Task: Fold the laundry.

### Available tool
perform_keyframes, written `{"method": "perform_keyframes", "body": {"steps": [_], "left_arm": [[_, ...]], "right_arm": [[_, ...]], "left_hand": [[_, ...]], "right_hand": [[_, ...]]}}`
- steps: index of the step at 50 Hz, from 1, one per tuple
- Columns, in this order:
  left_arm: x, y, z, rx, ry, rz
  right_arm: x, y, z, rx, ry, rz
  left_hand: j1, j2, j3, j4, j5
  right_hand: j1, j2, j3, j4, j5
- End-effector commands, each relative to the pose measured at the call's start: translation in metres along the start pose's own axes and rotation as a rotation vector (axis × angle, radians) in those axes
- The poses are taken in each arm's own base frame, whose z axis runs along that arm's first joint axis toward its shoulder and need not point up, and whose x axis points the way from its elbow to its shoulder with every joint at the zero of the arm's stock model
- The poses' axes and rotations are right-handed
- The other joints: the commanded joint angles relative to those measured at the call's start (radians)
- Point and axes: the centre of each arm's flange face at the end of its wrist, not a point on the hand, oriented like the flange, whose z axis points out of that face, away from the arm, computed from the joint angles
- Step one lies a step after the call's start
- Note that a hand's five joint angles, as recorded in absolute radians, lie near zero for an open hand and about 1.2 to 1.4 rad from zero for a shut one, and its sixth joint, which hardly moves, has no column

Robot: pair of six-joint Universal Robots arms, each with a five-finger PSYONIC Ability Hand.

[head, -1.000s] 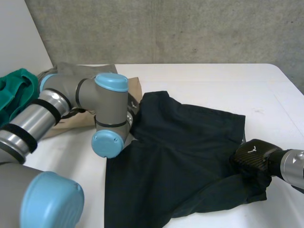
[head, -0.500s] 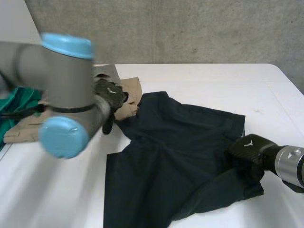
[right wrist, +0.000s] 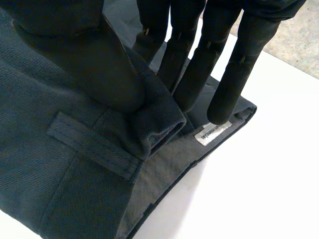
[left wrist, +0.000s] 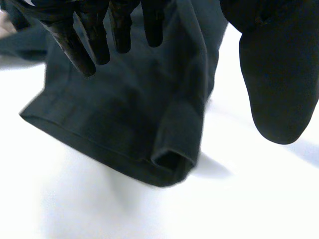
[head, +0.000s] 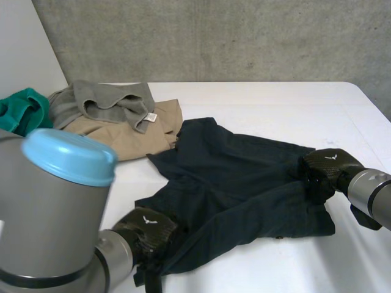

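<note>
White table (head: pixel 256 97), dark trousers (head: pixel 238 177), right hand (head: pixel 327 168) fingers pinching waistband (right wrist: pixel 149 130), left hand (head: pixel 146 227) fingers slack

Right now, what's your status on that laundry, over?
Right hand pinching waistband of dark shorts. Left hand at a leg hem. Tan and grey clothes piled beyond.

Dark garment (head: pixel 232 177) of matt, finely ribbed twill cloth on a smooth white desk (head: pixel 275 101). Left hand (head: pixel 143 227) and right hand (head: pixel 327 168) have shiny black shells. Fleecy grey cloth (head: pixel 107 104) lies on smooth tan cloth (head: pixel 140 137).
</note>
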Motion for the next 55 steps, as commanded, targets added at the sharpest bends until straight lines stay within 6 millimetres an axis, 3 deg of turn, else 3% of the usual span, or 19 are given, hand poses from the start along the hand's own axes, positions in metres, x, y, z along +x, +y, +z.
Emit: {"method": "perform_keyframes", "body": {"steps": [1,4,5,11,14,17,19,28,32,35,38,43,48,49,50,51,52,55], "left_arm": [[0.01,0.009,0.022,-0.068,0.003,0.03],[0.01,0.009,0.028,-0.071,-0.017,0.034],[0.007,0.006,0.032,-0.054,-0.049,0.034],[0.001,0.007,0.031,-0.062,-0.108,0.11],[0.016,0.026,0.011,-0.184,0.0,0.352],[0.022,0.034,0.004,-0.245,0.056,0.478],[0.02,0.03,0.007,-0.232,0.045,0.495],[-0.026,-0.054,0.055,0.052,-0.246,0.391],[-0.047,-0.1,0.09,0.232,-0.321,0.365],[-0.054,-0.119,0.109,0.311,-0.348,0.372],[-0.07,-0.145,0.143,0.43,-0.415,0.384],[-0.081,-0.168,0.175,0.568,-0.497,0.43],[-0.081,-0.17,0.202,0.643,-0.519,0.464],[-0.079,-0.17,0.204,0.655,-0.513,0.464],[-0.077,-0.172,0.205,0.676,-0.505,0.466],[-0.073,-0.172,0.209,0.701,-0.497,0.462],[-0.072,-0.173,0.21,0.715,-0.498,0.455],[-0.068,-0.175,0.211,0.749,-0.523,0.418]], "right_arm": [[0.0,0.0,-0.003,-0.001,0.005,-0.005],[0.001,0.001,-0.005,-0.007,0.001,-0.002],[-0.002,0.001,-0.007,-0.011,-0.013,-0.008],[-0.012,0.012,-0.03,-0.102,-0.144,-0.206],[-0.015,0.034,-0.062,-0.289,-0.342,-0.429],[-0.018,0.039,-0.075,-0.344,-0.465,-0.554],[-0.018,0.038,-0.072,-0.344,-0.46,-0.55],[-0.004,0.012,-0.026,-0.199,-0.26,-0.383],[0.011,-0.003,0.005,-0.07,-0.102,-0.342],[0.019,-0.008,0.022,-0.009,-0.017,-0.332],[0.029,-0.017,0.051,0.117,0.104,-0.318],[0.038,-0.023,0.091,0.295,0.258,-0.339],[0.041,-0.024,0.123,0.442,0.369,-0.381],[0.041,-0.024,0.129,0.469,0.379,-0.389],[0.041,-0.025,0.134,0.493,0.391,-0.395],[0.038,-0.026,0.145,0.54,0.403,-0.402],[0.036,-0.024,0.15,0.548,0.404,-0.409],[0.03,-0.02,0.159,0.532,0.396,-0.418]], "left_hand": [[0.234,0.22,0.217,0.223,0.199],[0.833,0.819,0.816,0.822,0.798],[1.204,1.19,1.187,1.193,1.169],[1.208,1.194,1.191,1.197,1.173],[1.208,1.194,1.191,1.197,1.173],[1.208,1.194,1.191,1.197,1.173],[1.208,1.194,1.191,1.197,1.173],[1.208,1.194,1.191,1.197,1.173],[1.208,1.194,1.191,1.197,1.173],[1.208,1.194,1.191,1.197,1.173],[1.208,1.194,1.191,1.197,1.173],[1.208,1.194,1.191,1.197,1.173],[1.208,1.194,1.191,1.197,1.173],[1.101,1.087,1.084,1.09,1.066],[0.826,0.813,0.81,0.816,0.792],[0.129,0.115,0.112,0.118,0.094],[-0.014,-0.028,-0.031,-0.025,-0.049],[-0.014,-0.028,-0.031,-0.025,-0.049]], "right_hand": [[0.296,0.227,0.198,0.201,0.2],[0.296,0.227,0.198,0.201,0.2],[0.296,0.227,0.198,0.201,0.2],[0.296,0.227,0.198,0.201,0.2],[0.296,0.227,0.198,0.201,0.2],[0.296,0.227,0.198,0.201,0.2],[0.296,0.227,0.198,0.201,0.2],[0.296,0.227,0.198,0.201,0.2],[0.296,0.227,0.198,0.201,0.2],[0.296,0.227,0.198,0.201,0.2],[0.296,0.227,0.198,0.201,0.2],[0.296,0.227,0.198,0.201,0.2],[0.296,0.227,0.198,0.201,0.2],[0.296,0.227,0.198,0.201,0.2],[0.046,-0.023,-0.052,-0.05,-0.051],[-0.858,-0.927,-0.955,-0.953,-0.954],[-0.925,-0.995,-1.023,-1.021,-1.022],[-0.925,-0.995,-1.023,-1.021,-1.022]]}}
